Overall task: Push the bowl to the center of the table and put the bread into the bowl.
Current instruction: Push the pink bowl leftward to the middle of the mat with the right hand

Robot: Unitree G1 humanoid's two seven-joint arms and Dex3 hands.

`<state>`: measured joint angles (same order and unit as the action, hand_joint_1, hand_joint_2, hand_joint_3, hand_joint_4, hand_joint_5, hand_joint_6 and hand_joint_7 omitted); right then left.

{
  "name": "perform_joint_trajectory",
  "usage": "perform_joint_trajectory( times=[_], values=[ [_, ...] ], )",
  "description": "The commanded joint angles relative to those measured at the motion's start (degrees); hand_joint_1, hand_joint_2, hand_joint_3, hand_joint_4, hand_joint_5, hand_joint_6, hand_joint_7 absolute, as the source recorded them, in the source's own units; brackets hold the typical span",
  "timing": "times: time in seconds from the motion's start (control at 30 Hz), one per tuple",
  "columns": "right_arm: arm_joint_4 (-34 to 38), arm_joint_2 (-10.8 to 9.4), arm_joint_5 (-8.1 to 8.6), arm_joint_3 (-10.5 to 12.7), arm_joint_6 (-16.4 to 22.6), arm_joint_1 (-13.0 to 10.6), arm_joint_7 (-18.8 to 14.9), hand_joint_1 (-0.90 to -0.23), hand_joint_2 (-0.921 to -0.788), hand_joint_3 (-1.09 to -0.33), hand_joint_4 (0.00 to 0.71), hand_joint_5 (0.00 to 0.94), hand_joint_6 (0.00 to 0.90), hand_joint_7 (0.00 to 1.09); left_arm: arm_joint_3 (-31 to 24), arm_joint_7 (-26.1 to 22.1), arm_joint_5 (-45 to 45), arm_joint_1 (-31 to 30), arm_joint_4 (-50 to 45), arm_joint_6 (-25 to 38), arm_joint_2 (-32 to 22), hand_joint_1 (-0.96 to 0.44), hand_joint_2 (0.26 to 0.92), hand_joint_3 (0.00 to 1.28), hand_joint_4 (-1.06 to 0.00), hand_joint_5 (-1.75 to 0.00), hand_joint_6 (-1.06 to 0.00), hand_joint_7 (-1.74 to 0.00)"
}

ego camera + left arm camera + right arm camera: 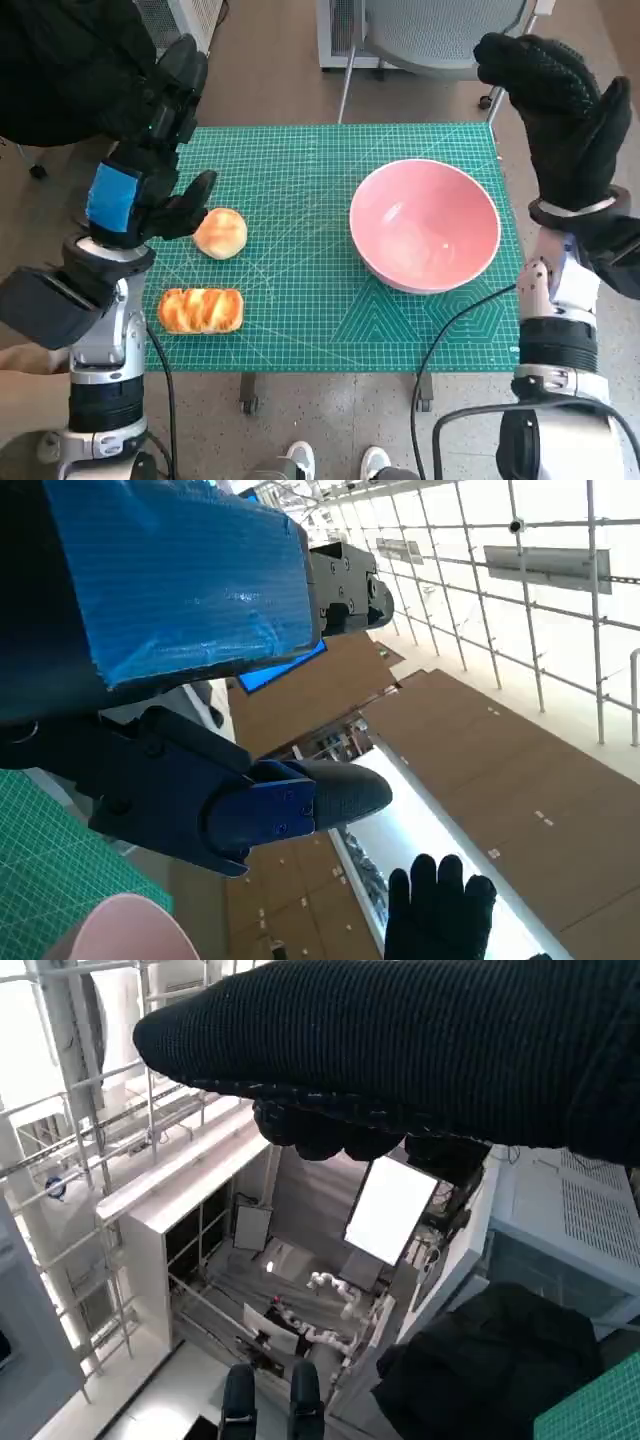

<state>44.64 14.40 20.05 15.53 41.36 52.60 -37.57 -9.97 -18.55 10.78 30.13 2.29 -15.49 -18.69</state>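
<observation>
We can see the left hand (150,180) fingertips in the head view, next to dark clutter at 10 o'clock. The bowl (135,928) is cropped by the bottom edge of the left wrist view, only a rim sliver showing. The right hand (420,1050) fingers are mostly hidden in the right wrist view. The lab behind is too small to read.

A small table (300,350) carries a green cutting mat with a printed grid that reaches its edges, and stands on a brownish floor (270,70). Past the table's far edge sit a grey mesh office chair (440,30) and a white slatted unit (185,15). The wrist views show white lattice framing (540,570), brown panelled walls (520,780) and white shelving (190,1250).
</observation>
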Motion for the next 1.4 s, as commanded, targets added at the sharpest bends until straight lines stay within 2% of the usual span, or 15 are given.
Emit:
perform_joint_trajectory(
  times=[0.03, 0.37, 0.63, 0.97, 1.17, 1.4],
  values=[
    [-0.1, 0.3, -0.29, -0.2, -0.6, -1.8, 0.5, -0.632, -0.921, -0.807, 0.237, 0.003, 0.260, 0.01, 0.0, 0.4, -0.4, 0.2, -1.0, 0.3, -0.3, -0.65, 0.921, 0.55, -0.04, -0.01, 0.00, -0.28],
    [-0.2, 0.5, -0.37, -0.3, -0.3, -1.9, 0.6, -0.633, -0.921, -0.808, 0.238, 0.002, 0.257, 0.01, 0.1, 0.6, -0.4, 0.2, -1.1, -0.1, -0.1, -0.65, 0.921, 0.54, -0.03, -0.01, 0.00, -0.25],
    [0.6, 1.0, 0.23, 0.1, 0.0, -1.9, -0.3, -0.635, -0.921, -0.809, 0.232, 0.000, 0.251, 0.01, 0.1, 0.8, -0.4, 0.0, -0.8, -1.0, 0.2, -0.65, 0.921, 0.54, -0.01, 0.00, 0.00, -0.20],
    [7.4, 2.8, 0.77, 2.2, 1.2, -0.2, -1.1, -0.662, -0.921, -0.808, 0.226, 0.000, 0.250, 0.01, -0.3, 0.9, -0.1, -0.1, 0.4, -3.0, 0.5, -0.64, 0.921, 0.53, 0.00, 0.00, 0.00, -0.13],
    [12.3, 3.1, 0.21, 3.4, 2.1, 1.3, 0.5, -0.669, -0.921, -0.816, 0.221, 0.000, 0.246, 0.00, -0.5, 0.7, 0.4, 0.1, 1.5, -4.0, 0.6, -0.63, 0.921, 0.52, 0.00, 0.00, 0.00, -0.12],
    [17.7, 3.3, -1.44, 3.9, 3.2, 2.5, 4.0, -0.643, -0.921, -0.847, 0.216, 0.000, 0.228, 0.00, -0.5, 0.8, 0.7, 0.3, 2.0, -4.4, 0.9, -0.64, 0.921, 0.52, 0.00, 0.00, 0.00, -0.11]
  ],
)
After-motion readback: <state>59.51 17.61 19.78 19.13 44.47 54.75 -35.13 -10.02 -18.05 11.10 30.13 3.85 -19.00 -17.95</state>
